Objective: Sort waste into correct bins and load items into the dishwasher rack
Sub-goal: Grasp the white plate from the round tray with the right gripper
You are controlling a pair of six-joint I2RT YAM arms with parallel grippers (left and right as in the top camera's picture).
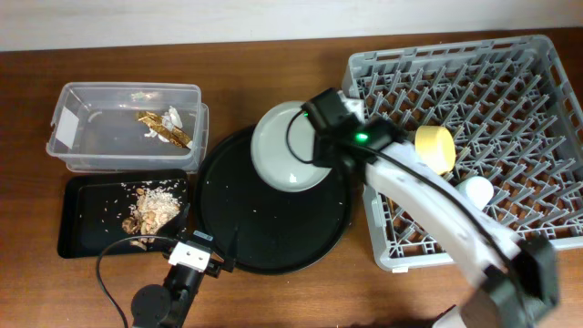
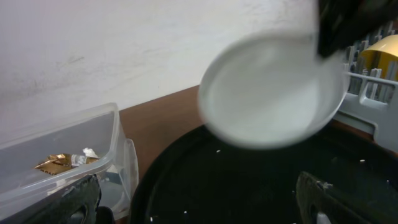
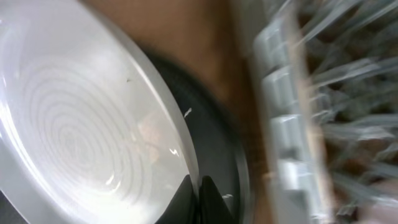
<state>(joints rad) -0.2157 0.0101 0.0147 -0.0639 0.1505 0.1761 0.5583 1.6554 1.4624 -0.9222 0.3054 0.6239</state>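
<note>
My right gripper [image 1: 321, 137] is shut on the rim of the pale grey-green plate [image 1: 284, 150], held tilted above the far edge of the round black tray [image 1: 273, 237]; the wrist view shows both fingers [image 3: 198, 200] pinching the plate's rim [image 3: 93, 124]. The plate also shows in the left wrist view [image 2: 267, 93]. My left gripper [image 1: 193, 258] is open and empty at the tray's near left edge. The dishwasher rack [image 1: 537, 128] holds the yellow bowl [image 1: 435, 148] and a pale cup [image 1: 475, 191]. The clear tub [image 1: 91, 128] holds the golden wrapper [image 1: 164, 128] and white tissue. The black rectangular tray [image 1: 86, 219] holds food scraps [image 1: 155, 211].
The round black tray fills the middle of the table, with small white crumbs on it. The rack's grey wall [image 3: 280, 124] is close to the right of the held plate. A black cable [image 1: 109, 273] loops near my left arm at the table's front.
</note>
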